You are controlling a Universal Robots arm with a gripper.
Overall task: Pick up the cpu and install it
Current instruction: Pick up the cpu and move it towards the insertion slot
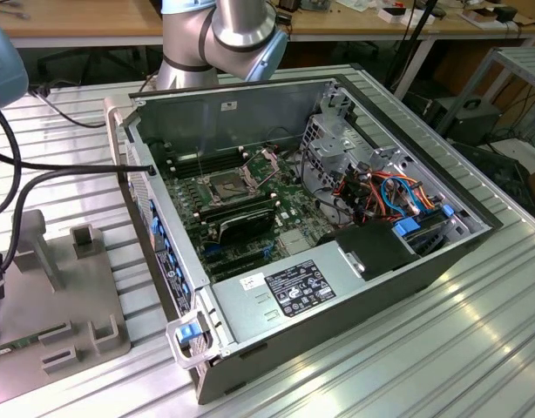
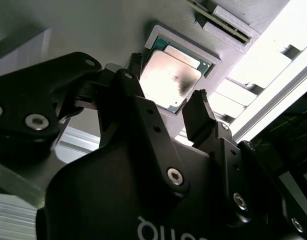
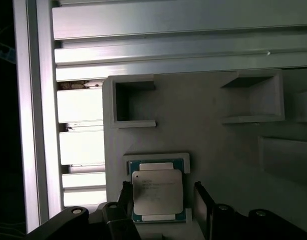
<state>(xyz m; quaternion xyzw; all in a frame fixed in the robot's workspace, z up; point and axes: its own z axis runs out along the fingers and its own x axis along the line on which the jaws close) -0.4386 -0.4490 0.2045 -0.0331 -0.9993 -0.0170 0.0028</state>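
Right beneath the gripper (image 2: 167, 79), seen in both wrist views, lies the cpu (image 3: 157, 191). The two dark fingers (image 2: 197, 102) stand open, one on each side of the chip, with a visible gap between only one finger and the chip's edge, so nothing is gripped. Whether the fingertips are level with the chip or above it, I cannot tell. The cpu lies flat, grey metal top up, in a shallow square pocket of a grey fixture plate (image 3: 218, 150), close to the plate's edge where the ribbed aluminium table (image 3: 78, 145) begins. Its green board looks slightly longer along the line of the fingers than across them, so by my judgement the jaws face its shorter width and the chip is between them.

Farther along the plate are two open-sided holders (image 3: 131, 105), both apart from the chip. Beyond the plate, in the exterior view, the opened computer case (image 1: 337, 287) rests on the table, and the socket (image 1: 222, 185) on its board sits with its frame raised beside the black memory sticks (image 1: 241, 213).
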